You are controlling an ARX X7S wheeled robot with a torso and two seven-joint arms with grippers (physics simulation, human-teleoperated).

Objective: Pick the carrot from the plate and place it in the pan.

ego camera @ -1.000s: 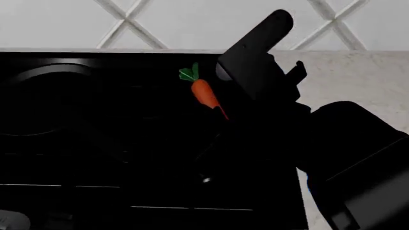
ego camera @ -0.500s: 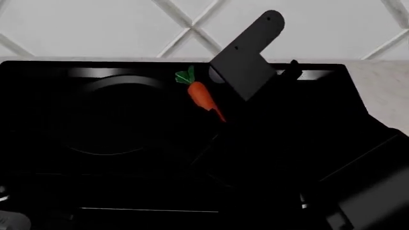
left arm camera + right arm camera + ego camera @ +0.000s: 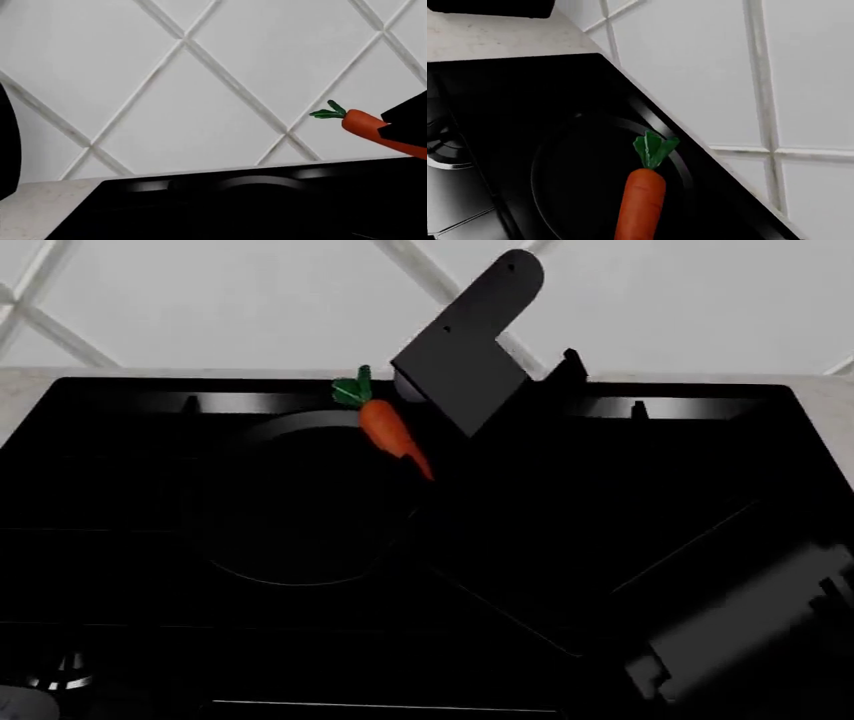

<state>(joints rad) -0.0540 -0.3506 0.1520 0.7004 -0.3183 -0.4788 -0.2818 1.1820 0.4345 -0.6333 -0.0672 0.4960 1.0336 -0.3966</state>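
Observation:
The orange carrot (image 3: pixel 383 428) with its green top hangs in the air, held at its thin end by my right gripper (image 3: pixel 430 464), which is shut on it. It is over the far right rim of the black pan (image 3: pixel 296 580), which sits on the black cooktop (image 3: pixel 694 470). The right wrist view shows the carrot (image 3: pixel 644 200) pointing out from the jaws over the pan (image 3: pixel 574 185). The left wrist view shows the carrot (image 3: pixel 363 125) and the pan's rim (image 3: pixel 260 181). The blue plate is out of view. A dark finger of my left gripper is seen at the left edge of the left wrist view.
A white wall with diagonal tile lines (image 3: pixel 240 300) rises right behind the cooktop. A speckled light countertop (image 3: pixel 47 205) lies beside the cooktop. My right arm (image 3: pixel 467 350) reaches up over the cooktop's middle. A shiny ring (image 3: pixel 60 677) shows at the near left.
My right gripper has carried the carrot leftward, from over the bare cooktop to over the pan's far rim. The head view has turned with it, and the pan now lies near its middle.

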